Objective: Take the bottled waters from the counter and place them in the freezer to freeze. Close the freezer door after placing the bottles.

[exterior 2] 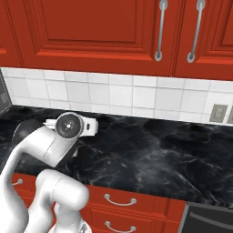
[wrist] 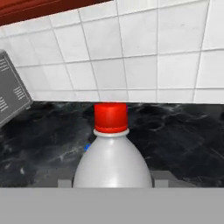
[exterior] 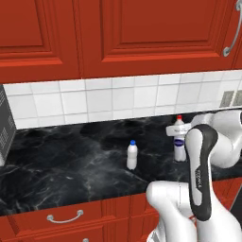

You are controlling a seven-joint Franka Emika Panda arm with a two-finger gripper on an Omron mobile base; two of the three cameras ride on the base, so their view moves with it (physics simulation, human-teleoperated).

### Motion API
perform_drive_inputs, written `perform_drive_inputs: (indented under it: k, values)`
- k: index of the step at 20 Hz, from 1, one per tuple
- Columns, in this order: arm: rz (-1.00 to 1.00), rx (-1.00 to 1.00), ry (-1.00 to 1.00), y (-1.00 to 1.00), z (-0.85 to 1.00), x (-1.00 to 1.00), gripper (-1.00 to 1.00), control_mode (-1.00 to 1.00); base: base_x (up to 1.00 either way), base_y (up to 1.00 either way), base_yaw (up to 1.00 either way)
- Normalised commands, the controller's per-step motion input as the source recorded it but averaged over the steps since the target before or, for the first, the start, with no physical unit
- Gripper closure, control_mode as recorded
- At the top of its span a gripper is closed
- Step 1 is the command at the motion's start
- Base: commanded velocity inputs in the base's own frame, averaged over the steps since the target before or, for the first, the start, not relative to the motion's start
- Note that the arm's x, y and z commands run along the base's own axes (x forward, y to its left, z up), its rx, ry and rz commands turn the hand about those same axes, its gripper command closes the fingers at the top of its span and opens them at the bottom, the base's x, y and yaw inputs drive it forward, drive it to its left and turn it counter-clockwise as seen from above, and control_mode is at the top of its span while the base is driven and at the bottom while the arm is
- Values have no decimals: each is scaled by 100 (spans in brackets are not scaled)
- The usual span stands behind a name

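Claw (wrist: 112, 183) was pinching my red-capped bottle (wrist: 112, 153) on the counter (wrist: 183, 131). Blue-capped bottle (exterior: 132, 155) stood well apart, beyond it.

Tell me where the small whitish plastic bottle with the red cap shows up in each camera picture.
Left base view: red-capped bottle right of centre on the black marble counter, beside the arm.
Right base view: I can't make it out.
Hand view: bottom centre, close up.
Shared landmark: white tile backsplash.

red-capped bottle (wrist: 112, 162), black-marbled counter (exterior: 71, 165)
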Motion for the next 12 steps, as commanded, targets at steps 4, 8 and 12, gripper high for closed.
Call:
perform_drive_inputs:
  k: [4,8,12]
  values:
    - [-49,-28,-16,2,8,-14,100,-100,0,0,0]
    - [-50,0,-39,0,0,-4,100,-100,0,0,0]
    - [-36,0,-46,3,0,-12,100,-100,0,0,0]
